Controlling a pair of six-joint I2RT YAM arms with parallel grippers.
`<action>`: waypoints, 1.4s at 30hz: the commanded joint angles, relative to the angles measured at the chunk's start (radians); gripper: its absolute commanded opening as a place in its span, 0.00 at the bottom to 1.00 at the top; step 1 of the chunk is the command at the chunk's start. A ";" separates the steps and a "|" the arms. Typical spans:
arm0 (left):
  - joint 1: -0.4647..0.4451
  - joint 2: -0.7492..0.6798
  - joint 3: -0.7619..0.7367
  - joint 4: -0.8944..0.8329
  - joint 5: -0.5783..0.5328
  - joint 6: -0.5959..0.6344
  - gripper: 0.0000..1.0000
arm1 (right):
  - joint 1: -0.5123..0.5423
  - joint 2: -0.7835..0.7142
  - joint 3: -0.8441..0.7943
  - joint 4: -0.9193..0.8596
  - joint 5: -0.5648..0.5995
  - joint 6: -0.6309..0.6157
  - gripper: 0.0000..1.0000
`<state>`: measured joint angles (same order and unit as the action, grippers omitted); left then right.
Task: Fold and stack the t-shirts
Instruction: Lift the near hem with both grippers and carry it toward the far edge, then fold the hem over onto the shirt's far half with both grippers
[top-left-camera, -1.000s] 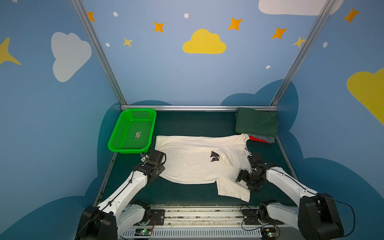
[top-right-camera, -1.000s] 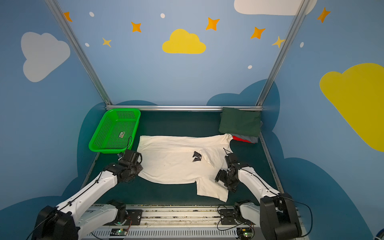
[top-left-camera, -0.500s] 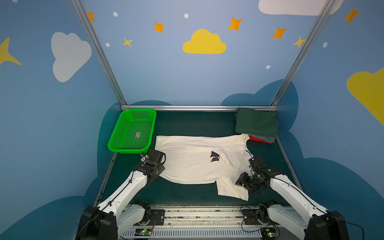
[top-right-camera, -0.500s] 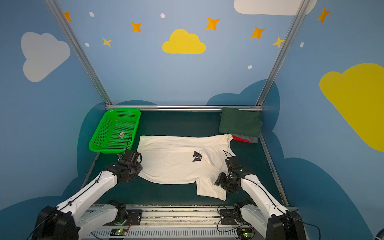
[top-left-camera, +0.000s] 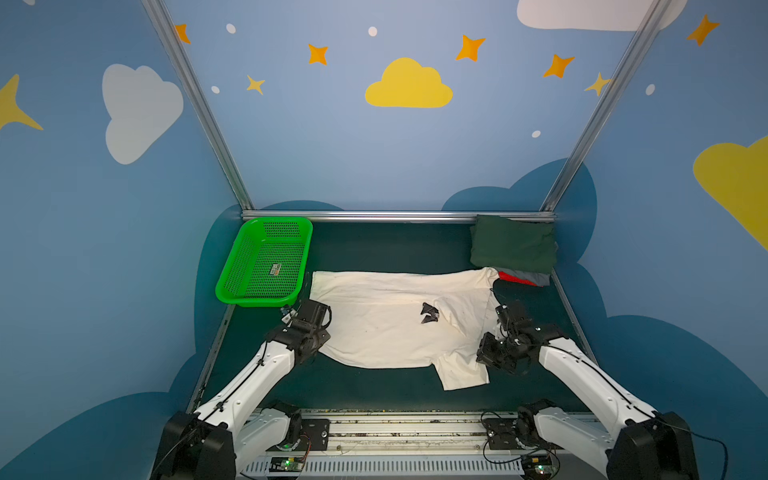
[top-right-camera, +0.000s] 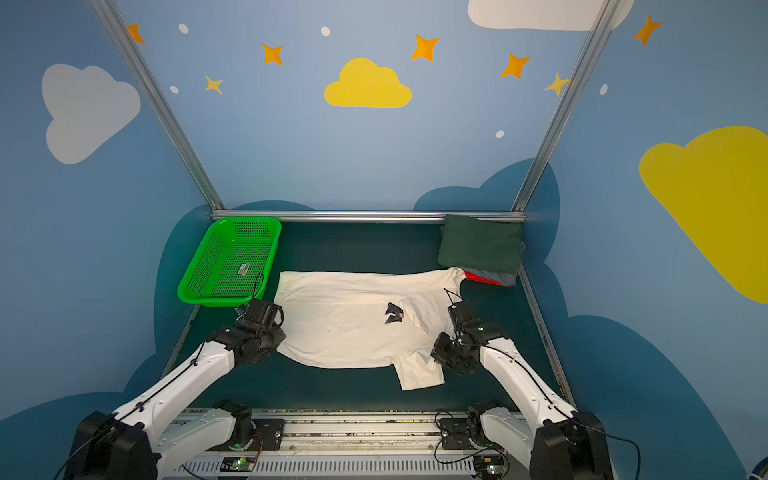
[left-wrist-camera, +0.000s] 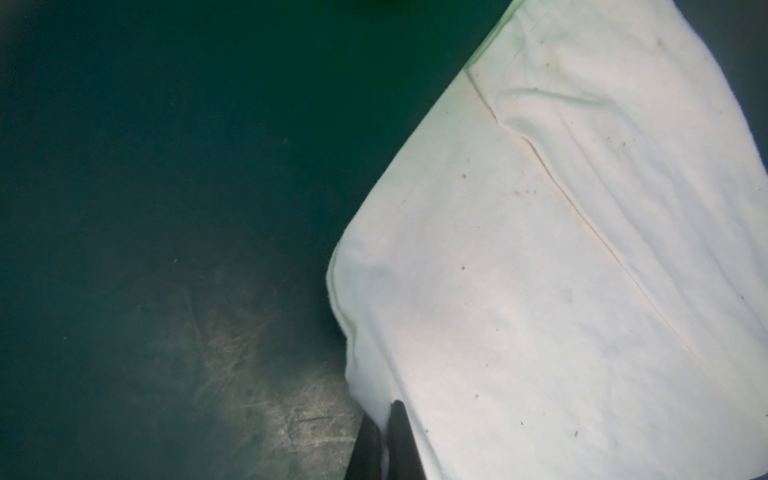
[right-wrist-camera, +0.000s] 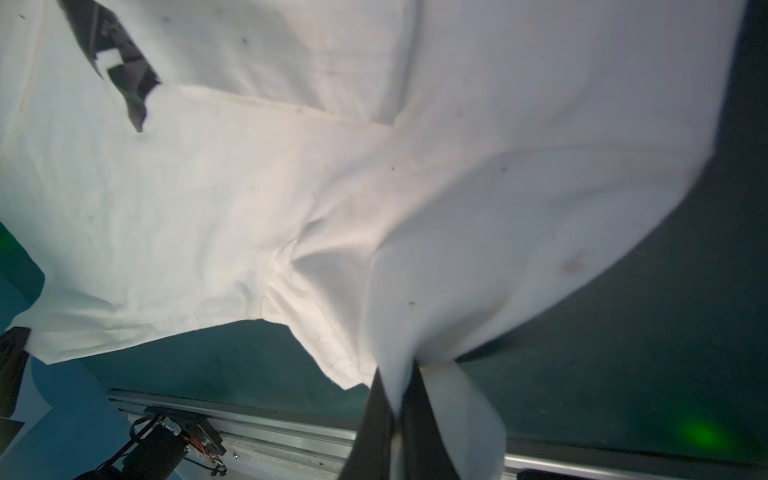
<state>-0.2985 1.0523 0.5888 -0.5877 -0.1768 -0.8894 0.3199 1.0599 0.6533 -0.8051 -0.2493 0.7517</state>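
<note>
One soft, speckled cream tee (top-left-camera: 386, 328) lies spread and lightly wrinkled mid-table on the dark green mat (top-left-camera: 374, 249). One short sleeve points to five o'clock, and a small black print sits near the middle. The left gripper (left-wrist-camera: 384, 415) is pinched tight on the hem corner at eight o'clock. The right gripper (right-wrist-camera: 399, 399) is clamped on bunched cloth at four o'clock. Three folded tees are stacked at two o'clock: a dark green tee (top-left-camera: 513, 245) on top, with edges of a grey tee (top-left-camera: 534, 276) and a red tee (top-left-camera: 512, 279) beneath. One rectangular, perforated bright green plastic basket (top-left-camera: 232, 270) stands at ten o'clock.
</note>
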 joint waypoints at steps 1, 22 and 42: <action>0.012 -0.001 0.011 -0.014 -0.022 0.019 0.03 | -0.012 0.016 0.069 -0.003 0.045 0.014 0.00; 0.114 0.094 0.145 -0.008 0.007 0.097 0.03 | -0.154 0.245 0.258 0.060 -0.045 -0.039 0.00; 0.168 0.334 0.327 -0.021 0.024 0.155 0.03 | -0.199 0.466 0.428 0.108 -0.103 -0.046 0.00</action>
<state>-0.1364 1.3731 0.8841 -0.5861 -0.1402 -0.7570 0.1276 1.5078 1.0389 -0.7109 -0.3336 0.7170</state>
